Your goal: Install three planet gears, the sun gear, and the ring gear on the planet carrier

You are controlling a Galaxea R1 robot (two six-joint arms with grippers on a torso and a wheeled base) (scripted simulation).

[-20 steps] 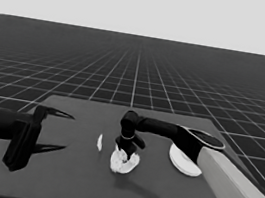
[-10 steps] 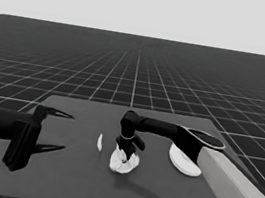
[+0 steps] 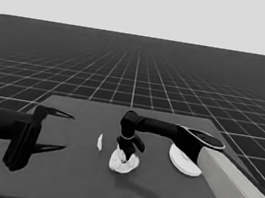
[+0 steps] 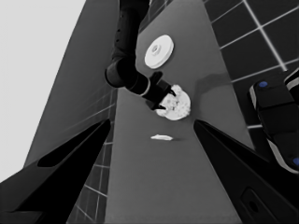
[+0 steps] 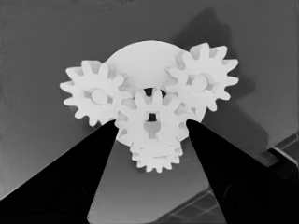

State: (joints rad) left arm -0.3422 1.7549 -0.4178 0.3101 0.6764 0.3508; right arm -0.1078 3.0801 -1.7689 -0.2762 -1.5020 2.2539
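The right gripper (image 3: 128, 152) stands directly over the smaller round part (image 5: 140, 56) at mid-table. Its fingers (image 5: 70, 182) flank the sun gear (image 5: 152, 122), which it holds centred among the planet gears. Two planet gears (image 5: 96, 97) (image 5: 202, 80) sit on the part to either side; the third (image 5: 156, 158) shows partly beneath the sun gear. Against the head views from the preceding second, the arm shows no visible shift, but fingers and gears have turned slightly, so the gripper appears to be twisting the sun gear; whether the sun gear is fully seated cannot be determined. The larger round part (image 3: 183, 160) lies apart, beside the right arm, not yet installed. A thin white piece (image 3: 100, 142) lies near the assembly. The left gripper (image 3: 49, 129) waits, fingers spread and empty, over the table's left end.
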